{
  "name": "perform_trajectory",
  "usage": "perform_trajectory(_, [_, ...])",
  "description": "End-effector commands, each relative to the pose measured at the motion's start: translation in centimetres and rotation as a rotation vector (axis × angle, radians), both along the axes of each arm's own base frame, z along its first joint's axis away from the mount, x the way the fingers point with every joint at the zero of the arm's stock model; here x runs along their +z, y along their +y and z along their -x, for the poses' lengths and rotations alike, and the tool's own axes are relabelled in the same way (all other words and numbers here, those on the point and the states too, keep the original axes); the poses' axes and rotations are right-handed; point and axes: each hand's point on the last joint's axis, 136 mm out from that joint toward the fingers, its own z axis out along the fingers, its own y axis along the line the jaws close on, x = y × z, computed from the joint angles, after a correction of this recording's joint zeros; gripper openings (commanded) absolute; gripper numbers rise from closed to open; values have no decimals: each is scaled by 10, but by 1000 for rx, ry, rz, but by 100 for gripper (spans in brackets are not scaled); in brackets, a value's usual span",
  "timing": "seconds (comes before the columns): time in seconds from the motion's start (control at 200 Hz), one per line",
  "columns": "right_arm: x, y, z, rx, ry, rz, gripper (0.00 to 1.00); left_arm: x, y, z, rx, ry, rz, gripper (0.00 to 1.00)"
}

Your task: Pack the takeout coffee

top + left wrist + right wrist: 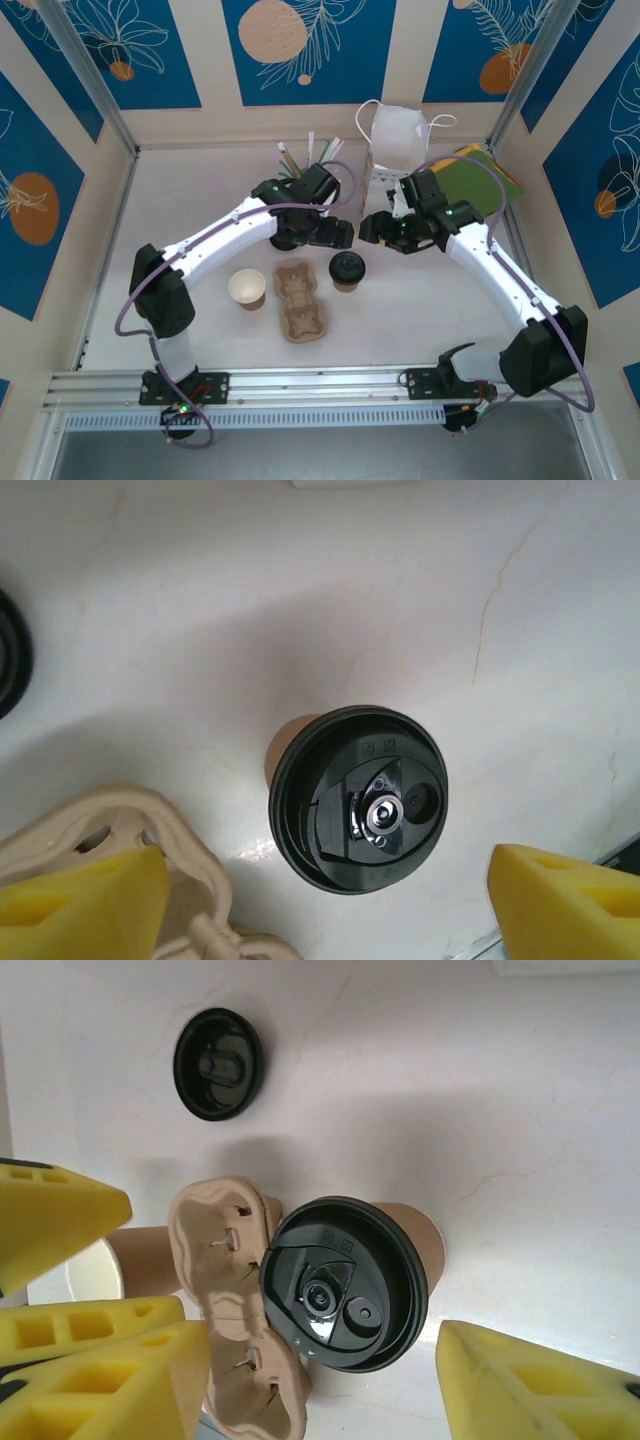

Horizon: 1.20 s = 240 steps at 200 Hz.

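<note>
The takeout coffee, a brown paper cup with a black lid, stands upright on the white table just right of the cardboard tray. Both grippers hover above it. My left gripper is open, and its yellow fingers sit wide of the coffee without touching it. My right gripper is open too, its fingers spread either side of the coffee. The tray is empty and stands a small gap away from the cup's left side.
A lidless brown cup stands left of the tray. A loose black lid lies on the table behind the tray. At the back are a white paper bag, green sheets and stirrers.
</note>
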Motion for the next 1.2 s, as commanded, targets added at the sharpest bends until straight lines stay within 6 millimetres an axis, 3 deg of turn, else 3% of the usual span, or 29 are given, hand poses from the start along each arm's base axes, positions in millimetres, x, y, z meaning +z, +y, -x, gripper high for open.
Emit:
perform_trajectory(0.0, [24,-7,1,-4,-56,-11,66,29,19,-11,70,-99,-14,98])
perform_trajectory(0.235, [40,-16,1,-25,-102,-46,76,54,50,-22,156,-212,-58,100])
perform_trajectory(0.41, [47,-28,-3,-81,-116,5,86,57,68,-33,162,-226,-48,100])
perform_trajectory(0.45, [48,-33,-4,-114,-118,18,100,58,75,-37,171,-232,-47,100])
perform_trajectory(0.685, [64,-40,-10,-213,-146,88,99,66,99,-52,180,-277,47,100])
perform_trajectory(0.825, [73,-30,-19,-200,-154,154,99,69,115,-55,220,-274,92,100])
perform_trajectory(1.195, [96,19,-46,-100,-217,278,99,67,166,-50,300,-292,91,100])
